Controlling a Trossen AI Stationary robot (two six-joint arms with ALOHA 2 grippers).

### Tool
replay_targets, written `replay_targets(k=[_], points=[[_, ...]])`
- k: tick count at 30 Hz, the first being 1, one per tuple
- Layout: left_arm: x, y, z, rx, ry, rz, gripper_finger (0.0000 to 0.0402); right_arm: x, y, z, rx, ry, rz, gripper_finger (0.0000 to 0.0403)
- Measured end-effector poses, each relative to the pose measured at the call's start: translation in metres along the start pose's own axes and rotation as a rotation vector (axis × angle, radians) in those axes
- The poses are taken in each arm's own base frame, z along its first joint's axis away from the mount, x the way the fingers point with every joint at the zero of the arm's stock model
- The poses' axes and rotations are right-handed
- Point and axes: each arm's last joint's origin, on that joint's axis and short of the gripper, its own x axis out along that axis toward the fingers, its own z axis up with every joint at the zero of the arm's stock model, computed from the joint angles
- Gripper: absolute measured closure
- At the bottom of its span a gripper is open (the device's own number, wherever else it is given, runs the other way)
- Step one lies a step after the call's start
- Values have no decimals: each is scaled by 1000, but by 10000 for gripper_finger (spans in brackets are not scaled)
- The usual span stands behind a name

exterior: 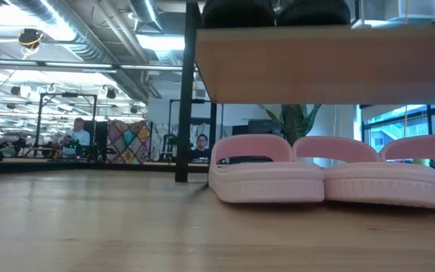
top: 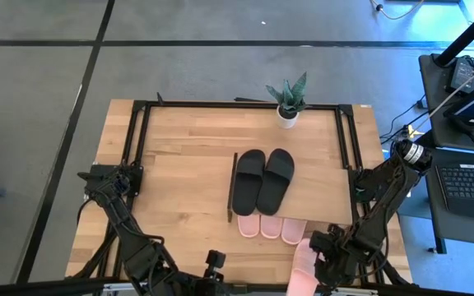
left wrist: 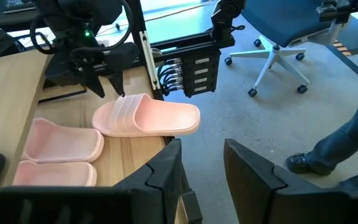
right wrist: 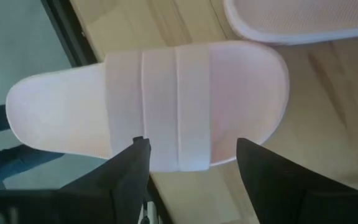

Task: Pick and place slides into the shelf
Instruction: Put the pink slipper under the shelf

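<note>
The last pink slide [right wrist: 148, 109] lay at the table's near edge, just in front of the shelf [top: 319, 193], its heel overhanging. The right gripper [right wrist: 188, 165] hovered over its strap with jaws open and empty. The left gripper [left wrist: 201, 168] waited at the same edge, jaws open. Foam like this looked light and squashy; pinching the wide strap seemed the surest hold.

Three pink slides [top: 270, 227] sit under the left part of the shelf [top: 319, 193]; bare tabletop [top: 179, 177] lies open leftward.
</note>
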Motion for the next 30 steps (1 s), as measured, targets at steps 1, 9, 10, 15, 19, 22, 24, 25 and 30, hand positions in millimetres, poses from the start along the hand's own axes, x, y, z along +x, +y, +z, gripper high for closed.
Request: replay_targets(k=[1, 9, 10, 15, 19, 22, 24, 25, 30], points=[[0, 0, 0, 0, 0, -1, 290, 0, 0, 0, 0, -15, 0, 165], [-3, -5, -2, 0, 0, -11, 290, -1, 2, 2, 3, -62, 15, 165], [-3, -5, -2, 0, 0, -12, 290, -1, 2, 2, 5, -62, 20, 165], [-3, -6, -2, 0, -1, -13, 290, -1, 11, 3, 20, -71, 115, 165], [-3, -6, -1, -6, -9, -15, 290, -4, 26, 5, 37, -88, 270, 165], [-3, -5, -1, -16, -9, -15, 290, -8, 36, 6, 18, -107, 377, 165], [-3, -5, -1, -33, -9, -15, 290, -10, 41, 7, 16, -117, 432, 165], [-3, -5, -1, -34, -8, -17, 290, -11, 42, 8, 12, -120, 441, 165], [0, 0, 1, -26, -5, -7, 290, -15, 42, 8, 4, -124, 455, 165]])
